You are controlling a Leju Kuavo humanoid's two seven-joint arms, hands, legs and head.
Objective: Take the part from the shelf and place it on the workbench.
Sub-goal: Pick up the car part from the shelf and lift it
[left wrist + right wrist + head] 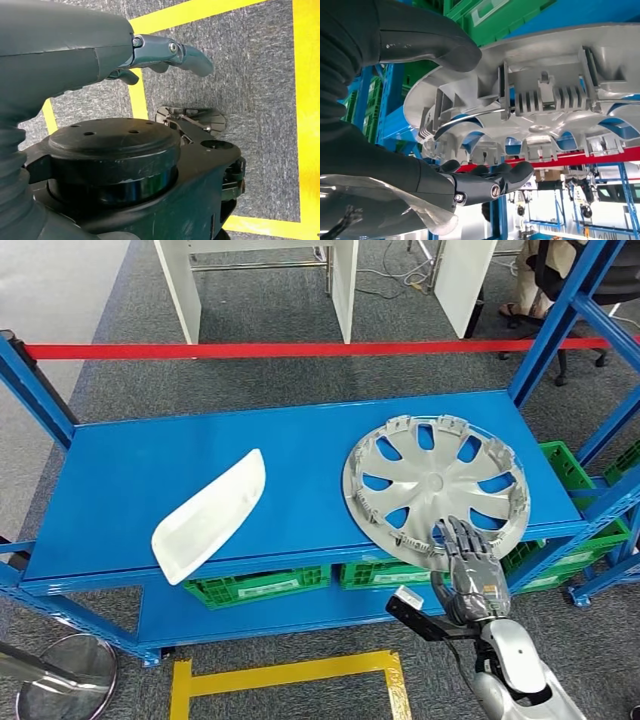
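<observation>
While part remains on shelf, we judge task barely begun. Head view: wheel cover [435, 487] lies flat at 3 o'clock on blue shelf [136, 490], near edge overhanging; our right robot hand [469, 562] at its 6 o'clock rim. Lift and carry to counter remain. White panel [210, 514] at 8 o'clock, well apart; green crates [256, 586] below.

Left wrist view: left robot hand [166, 52] hangs over carpet, released, holding nothing.

Right wrist view: thumb and fingers [497, 182] bracket wheel cover rim; firm grasp, we cannot tell.
</observation>
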